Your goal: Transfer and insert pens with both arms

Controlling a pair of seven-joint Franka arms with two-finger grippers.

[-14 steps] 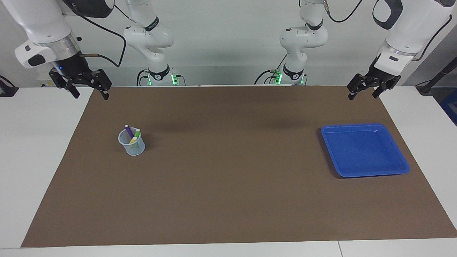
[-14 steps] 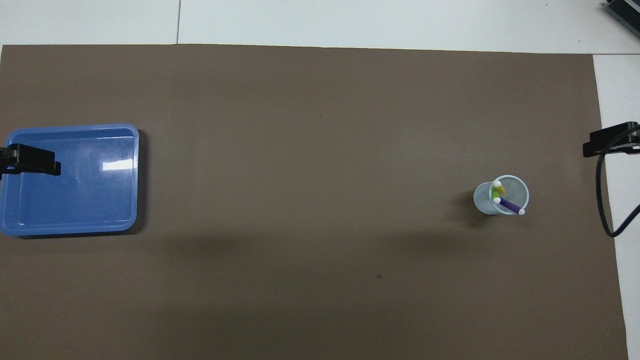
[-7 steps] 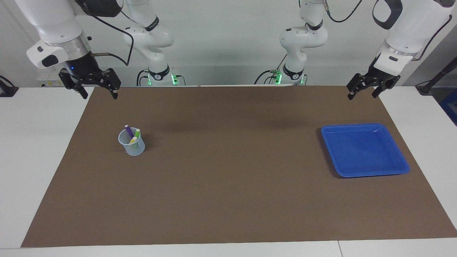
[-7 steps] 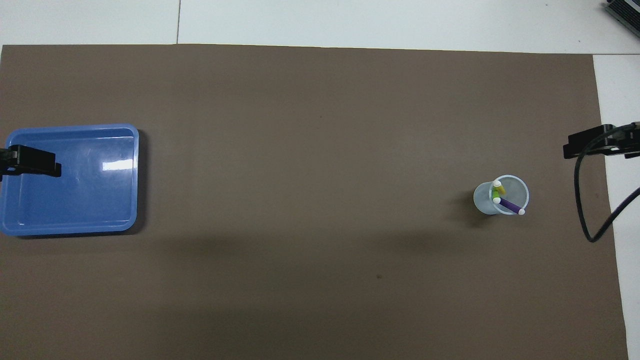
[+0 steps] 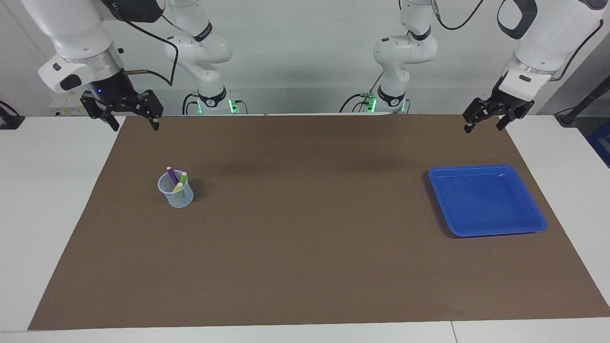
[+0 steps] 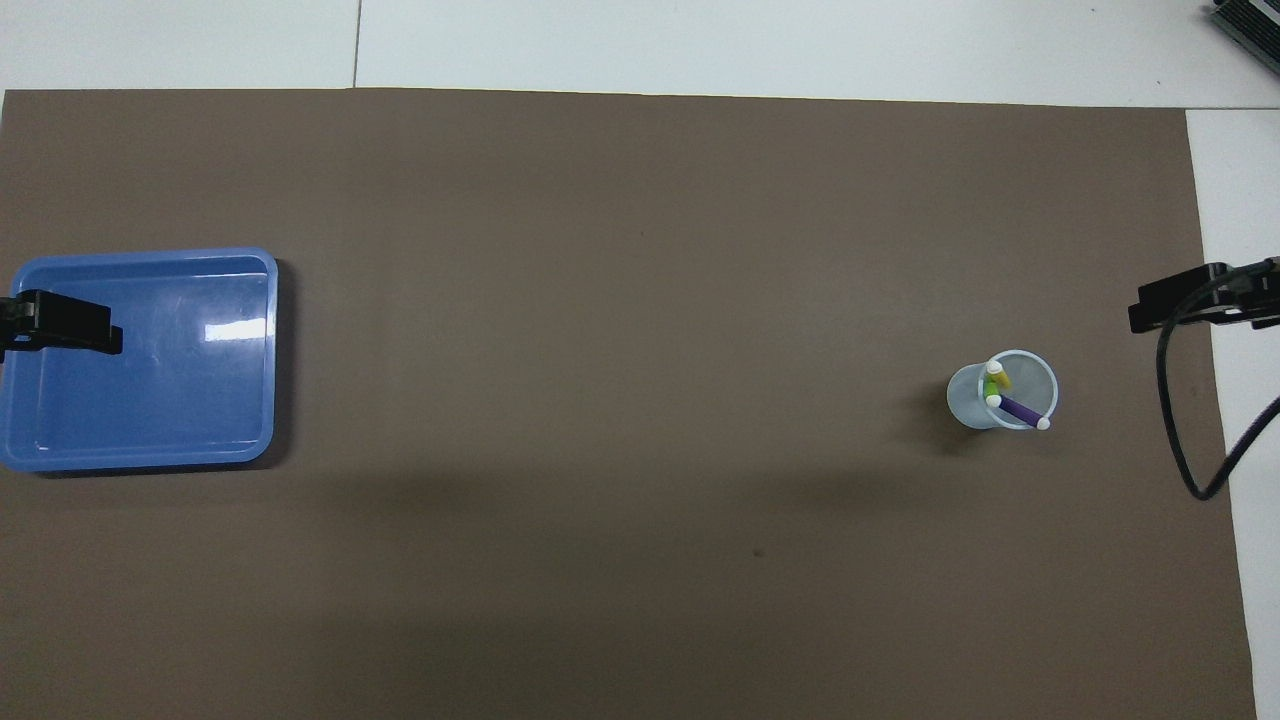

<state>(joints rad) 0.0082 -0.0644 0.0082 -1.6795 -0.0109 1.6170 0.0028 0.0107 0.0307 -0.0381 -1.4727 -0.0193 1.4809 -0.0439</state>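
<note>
Facing view alone shows both claws whole: left claw [image 5: 483, 123], right claw [image 5: 132, 119] spread, empty.

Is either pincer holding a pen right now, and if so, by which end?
Neither. The left pincer and right pincer are open and empty; the pens stand in the clear cup.

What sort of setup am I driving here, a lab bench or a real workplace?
Most likely a robotics lab bench: a brown mat on a white table, a clear cup of pens, a blue tray, and two arms with green-lit bases.
</note>
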